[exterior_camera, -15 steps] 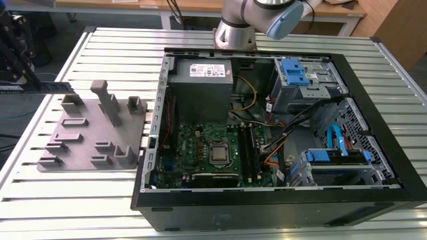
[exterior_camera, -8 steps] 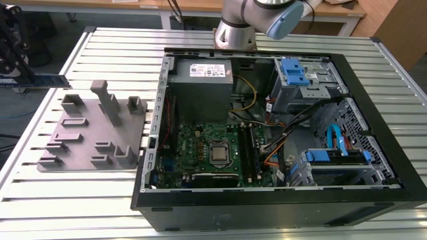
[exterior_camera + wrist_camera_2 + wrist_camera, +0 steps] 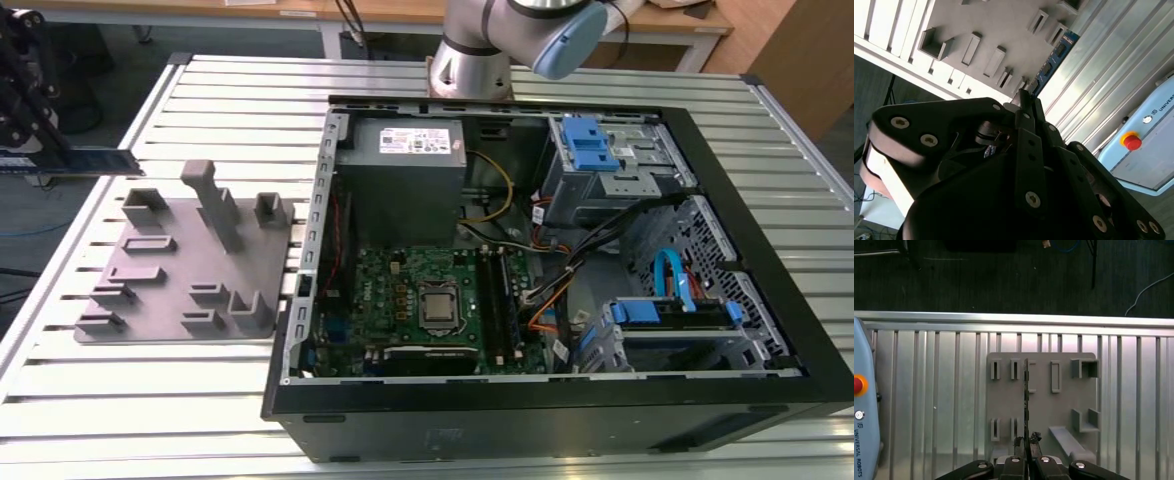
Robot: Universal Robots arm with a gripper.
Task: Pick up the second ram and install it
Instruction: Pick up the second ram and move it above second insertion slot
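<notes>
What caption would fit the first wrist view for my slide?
The tool holds the second ram edge-on above the grey fixture block.

In the exterior view the gripper (image 3: 27,145) is cut off by the picture's left edge. The held end of the second ram (image 3: 96,162) is lost against its dark body, and the stick's chips and label are too small to tell. The arm (image 3: 487,40) runs out past the upper edge, and the computer case (image 3: 534,425) is clipped at the exterior view's right. In the second wrist view the gripper's body hides most of the stick. In the first wrist view the stick is edge-on, its faces unseen, and the fingers (image 3: 1018,442) cover part of the fixture block (image 3: 1064,400). A picture edge cuts the pendant (image 3: 864,405) in both wrist views.
</notes>
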